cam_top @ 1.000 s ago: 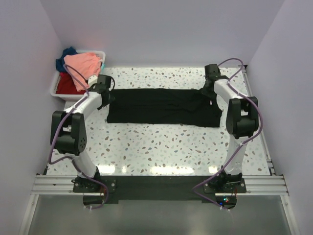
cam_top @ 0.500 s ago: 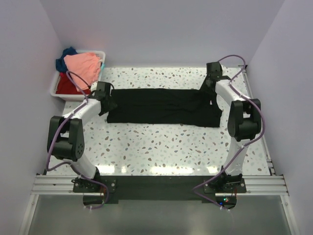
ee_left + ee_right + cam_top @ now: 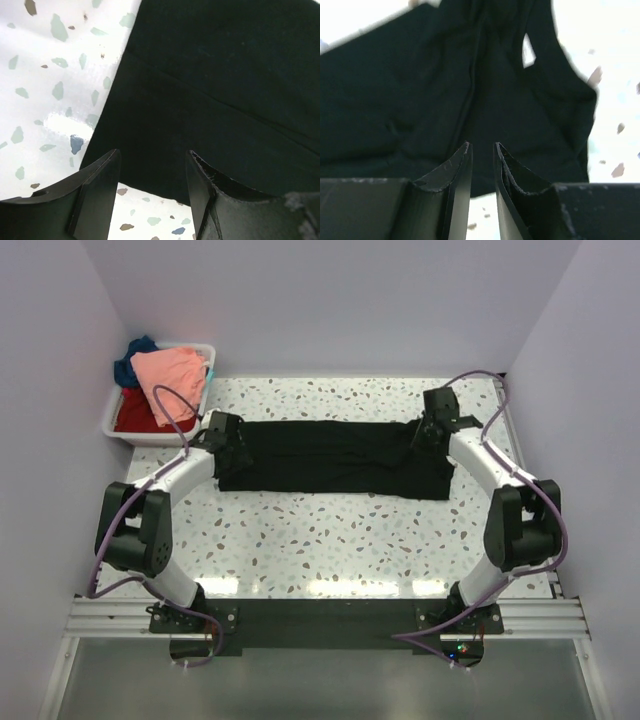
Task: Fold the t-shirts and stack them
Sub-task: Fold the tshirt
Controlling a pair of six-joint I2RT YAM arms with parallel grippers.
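Observation:
The black t-shirt point(image 3: 330, 457) lies flat on the table as a long folded strip running left to right. My left gripper point(image 3: 228, 440) hovers over its left end, open and empty; in the left wrist view point(image 3: 153, 151) the shirt's point(image 3: 225, 90) left edge lies below the jaws. My right gripper point(image 3: 431, 430) is over the shirt's right end, jaws a narrow gap apart with nothing between them; in the right wrist view point(image 3: 481, 144) wrinkled cloth point(image 3: 420, 90) lies beneath. The salmon-pink shirt point(image 3: 168, 375), red shirt point(image 3: 135, 412) and dark blue shirt point(image 3: 135, 350) are piled in the bin.
The white plastic bin point(image 3: 113, 427) stands at the back left corner, just left of my left gripper. Purple walls enclose the speckled table point(image 3: 330, 540) on three sides. A black strip and metal rails run along the near edge.
Both grippers are still over the ends of the black shirt. The left one moved right and nearer; the right one came slightly nearer. The shirt has not moved.

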